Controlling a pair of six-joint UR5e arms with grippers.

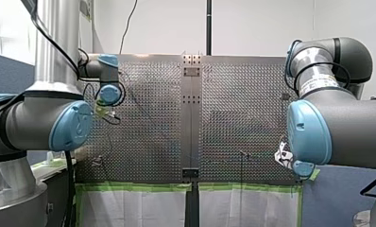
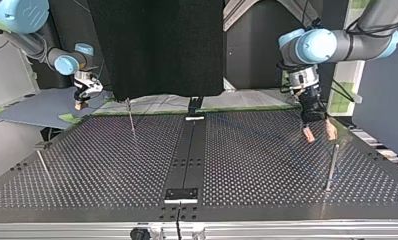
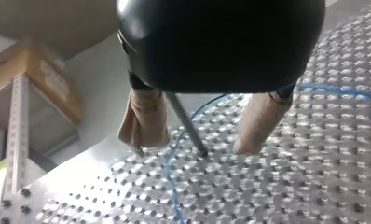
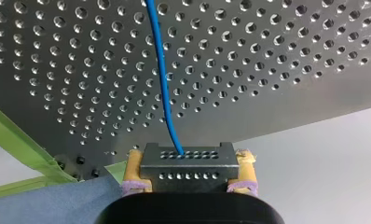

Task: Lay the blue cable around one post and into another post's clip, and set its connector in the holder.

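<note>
My left arm (image 1: pixel 35 120) and my right arm (image 1: pixel 351 125) are made of thick grey tubes with big round joints. Each joint has a light blue cap (image 1: pixel 72 125) on its end. Thin black cables (image 1: pixel 58 49) run along the arms and loop by the joints. My right arm has a white label (image 1: pixel 318 85) with small black writing on it. The left tool (image 3: pixel 189 149) has a round, shiny black body and two fingers (image 3: pixel 144 121) wrapped in beige. A silver ring (image 2: pixel 304 77) sits above it. The right tool (image 4: pixel 189 170) has a black body too. Its pads (image 4: pixel 133 170) are tan, with frayed purple bits near the body.
</note>
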